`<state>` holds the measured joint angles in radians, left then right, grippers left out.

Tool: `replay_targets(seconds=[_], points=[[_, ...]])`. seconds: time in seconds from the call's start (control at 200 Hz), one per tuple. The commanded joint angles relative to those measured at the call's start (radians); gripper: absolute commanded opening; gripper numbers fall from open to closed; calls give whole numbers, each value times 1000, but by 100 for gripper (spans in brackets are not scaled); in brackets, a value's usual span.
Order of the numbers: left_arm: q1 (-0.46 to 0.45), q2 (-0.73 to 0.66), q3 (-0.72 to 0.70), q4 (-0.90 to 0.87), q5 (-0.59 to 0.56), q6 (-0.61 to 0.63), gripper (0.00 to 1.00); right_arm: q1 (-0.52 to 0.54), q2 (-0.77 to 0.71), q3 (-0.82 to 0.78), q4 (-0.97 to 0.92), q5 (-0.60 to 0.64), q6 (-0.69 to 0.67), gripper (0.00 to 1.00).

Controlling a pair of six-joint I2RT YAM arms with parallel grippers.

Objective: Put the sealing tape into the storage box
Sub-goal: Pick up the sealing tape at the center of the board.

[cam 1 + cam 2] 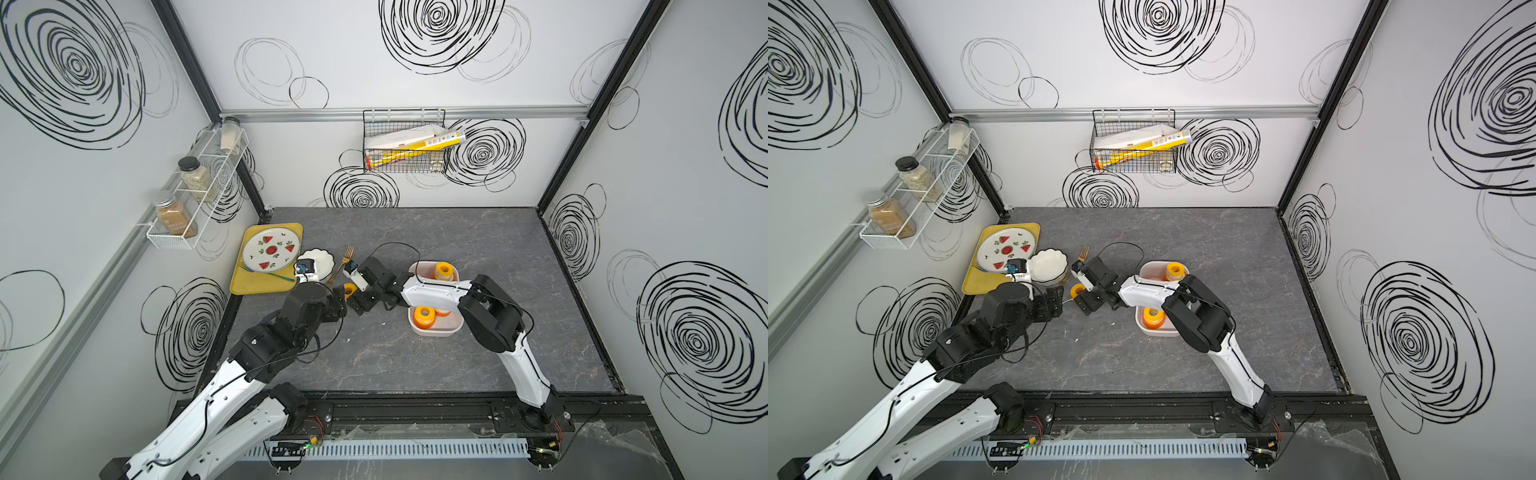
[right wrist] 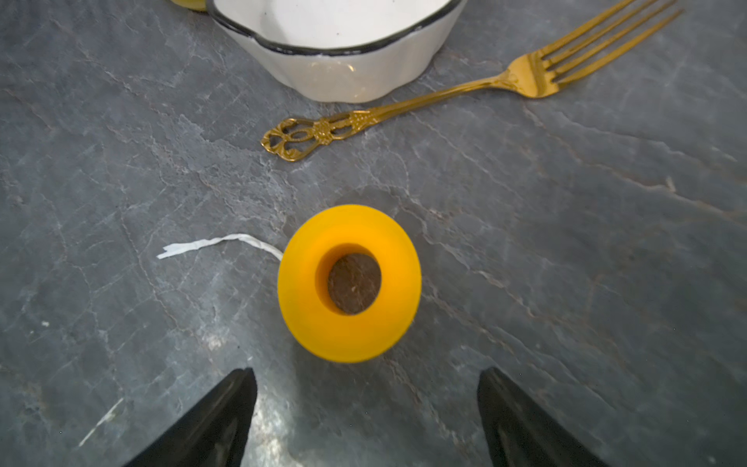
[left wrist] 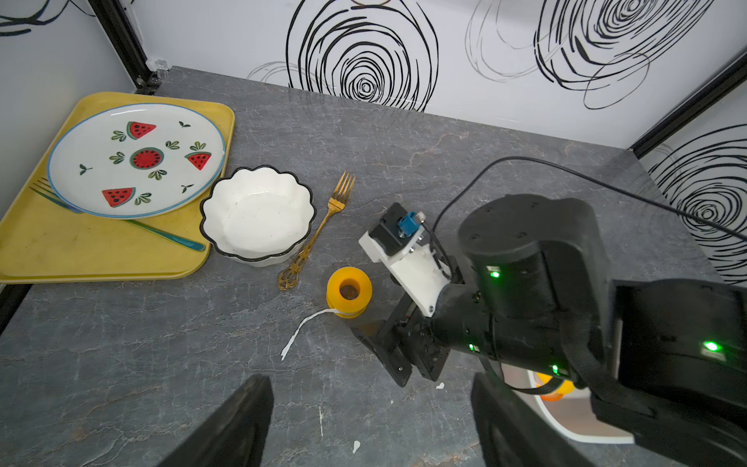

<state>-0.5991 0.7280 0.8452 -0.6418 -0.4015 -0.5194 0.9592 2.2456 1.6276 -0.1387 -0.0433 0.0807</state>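
One sealing tape spool (image 2: 349, 283) with yellow flanges stands on end on the grey tabletop, also seen in both top views (image 1: 349, 288) (image 1: 1077, 289). A loose white tail trails from it. My right gripper (image 2: 367, 372) is open, its fingertips just short of the spool, nothing between them. My left gripper (image 3: 371, 378) is open over bare table, facing the spool and the right gripper's fingers (image 3: 388, 360). The white storage box (image 1: 436, 332) lies under the right arm and holds orange-flanged spools (image 1: 424, 316) and a yellow one (image 1: 444, 271); its middle is hidden by the arm.
A white scalloped bowl (image 3: 258, 214) and a gold fork (image 3: 319, 230) lie just beyond the loose spool. A yellow tray (image 3: 40, 250) with a watermelon plate (image 3: 137, 161) sits at the far left. Small white scraps (image 3: 355, 446) dot the table. The two grippers are close together.
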Motion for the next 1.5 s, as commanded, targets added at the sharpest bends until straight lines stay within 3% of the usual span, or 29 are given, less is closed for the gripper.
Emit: replay_targets(seconds=[0.0,0.275,0.746,0.866,1.091,1.497], points=[[7,8,-6,36,2,7,84,7,37,57,-76,3,-28,91],[7,7,-8,37,4,7,84,8,139,195,-153,-7,-42,82],[7,10,-8,38,6,10,84,9,236,324,-204,-7,-39,79],[7,11,-8,39,6,10,84,10,241,336,-211,-11,-40,72],[7,14,-8,37,7,10,84,10,203,326,-214,-13,-19,59],[7,13,-8,37,5,10,84,11,-35,104,-143,1,36,53]])
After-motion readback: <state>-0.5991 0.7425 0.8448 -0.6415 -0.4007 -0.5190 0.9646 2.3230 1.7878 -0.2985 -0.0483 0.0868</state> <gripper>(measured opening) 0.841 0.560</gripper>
